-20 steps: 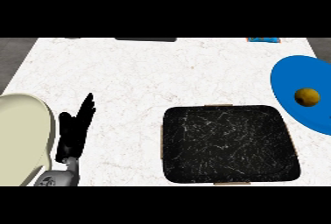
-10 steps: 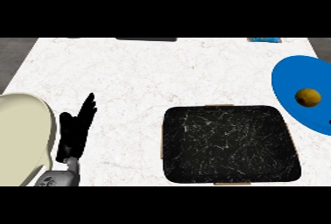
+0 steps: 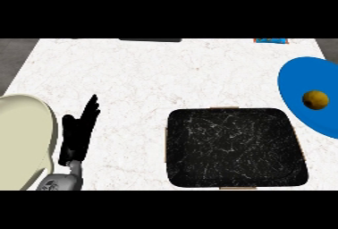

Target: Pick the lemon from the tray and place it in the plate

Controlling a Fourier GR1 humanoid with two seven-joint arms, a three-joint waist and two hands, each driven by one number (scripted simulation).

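lemon (image 3: 316, 99): on blue plate (image 3: 297, 85), right edge of worktop (image 3: 165, 76), well apart from left hand (image 3: 78, 134). left hand: near left edge, fingers (image 3: 92, 105) straight, holding nothing. black tray (image 3: 234, 147): between them, front edge.

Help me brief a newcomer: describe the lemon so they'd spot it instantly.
Start at the white marble counter and look to its right edge, where a blue plate is cut off by the view. The lemon lies on that plate, right of the black tray. It is the only small, round, yellow-brown thing in sight.
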